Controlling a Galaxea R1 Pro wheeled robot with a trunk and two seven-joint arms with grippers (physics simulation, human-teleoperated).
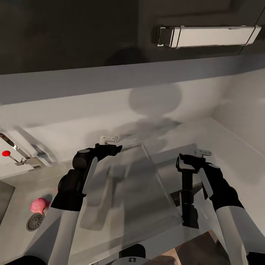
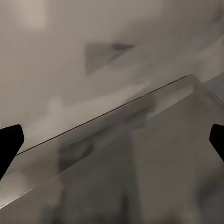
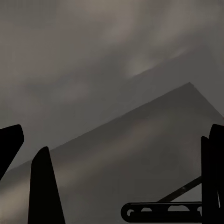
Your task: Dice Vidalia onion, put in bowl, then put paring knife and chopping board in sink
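The Vidalia onion (image 1: 38, 205), a small pinkish bulb, lies in the sink (image 1: 14, 235) at the lower left, beside the round drain (image 1: 35, 222). My left gripper (image 1: 109, 140) hovers open over the far edge of the steel drainboard (image 1: 136, 184), up and to the right of the onion. In the left wrist view its fingertips (image 2: 10, 140) stand wide apart above that edge. My right gripper (image 1: 202, 152) is open over the pale countertop (image 1: 221, 136), right of the drainboard, with nothing between its fingers (image 3: 9, 140). The paring knife and bowl are out of view.
The tap's red knob (image 1: 5, 153) sits at the far left. A dark wall cabinet with a white handle (image 1: 209, 35) hangs above. A black upright part (image 1: 188, 198) stands under my right wrist. I cannot tell what the brown patch (image 1: 200, 248) at the bottom edge is.
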